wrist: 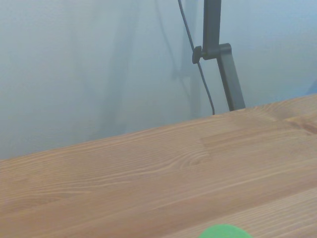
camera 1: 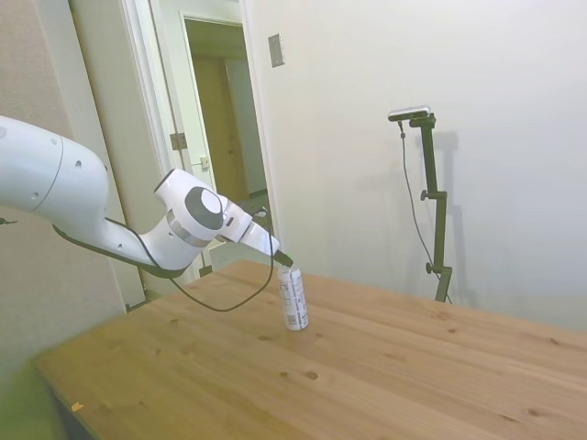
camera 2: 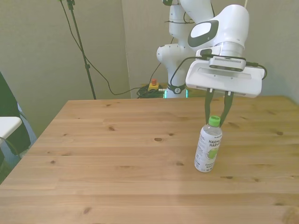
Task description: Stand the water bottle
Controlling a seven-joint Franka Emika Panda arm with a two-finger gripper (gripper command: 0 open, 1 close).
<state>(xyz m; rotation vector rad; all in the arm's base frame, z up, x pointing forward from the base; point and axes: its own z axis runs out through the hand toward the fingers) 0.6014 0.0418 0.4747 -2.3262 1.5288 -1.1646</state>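
Water bottle (camera 2: 208,150) near-upright on table (camera 2: 117,154), tool (camera 2: 216,120) astride cap.

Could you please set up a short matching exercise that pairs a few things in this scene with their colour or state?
Things:
1. water bottle
2. bottle cap
3. gripper
4. table

Descriptions:
A. bright green
B. bare light wood with knots
C. nearly upright, base on the table, leaning a little
D. pointing down, jaws on either side of the cap

Pairs: 1-C, 2-A, 3-D, 4-B
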